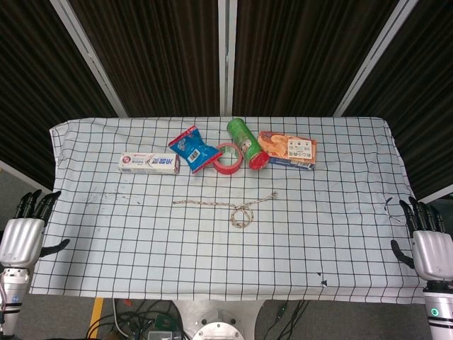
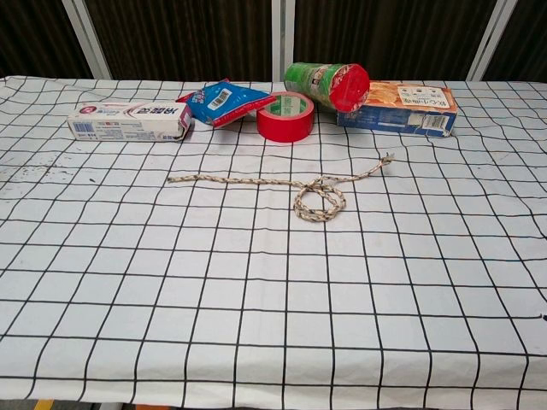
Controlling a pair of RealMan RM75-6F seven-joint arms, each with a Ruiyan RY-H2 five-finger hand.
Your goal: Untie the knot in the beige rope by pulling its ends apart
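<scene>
The beige rope [image 1: 226, 204] lies across the middle of the checked tablecloth, with a loose knot loop [image 1: 242, 216] right of its centre. The chest view shows the rope [image 2: 248, 180] stretched left to right and the knot loop [image 2: 320, 202] near its right end. My left hand [image 1: 25, 234] hangs beside the table's left edge, fingers apart, holding nothing. At the right edge my right hand [image 1: 428, 244] is likewise empty with fingers spread. Both hands are far from the rope and appear only in the head view.
Behind the rope stand a white toothpaste box [image 1: 148, 163], a blue snack bag [image 1: 191, 147], a red tape roll [image 1: 228, 158], a green can lying on its side [image 1: 245, 140] and an orange biscuit box [image 1: 289, 150]. The checked cloth [image 1: 340, 248] covers the table.
</scene>
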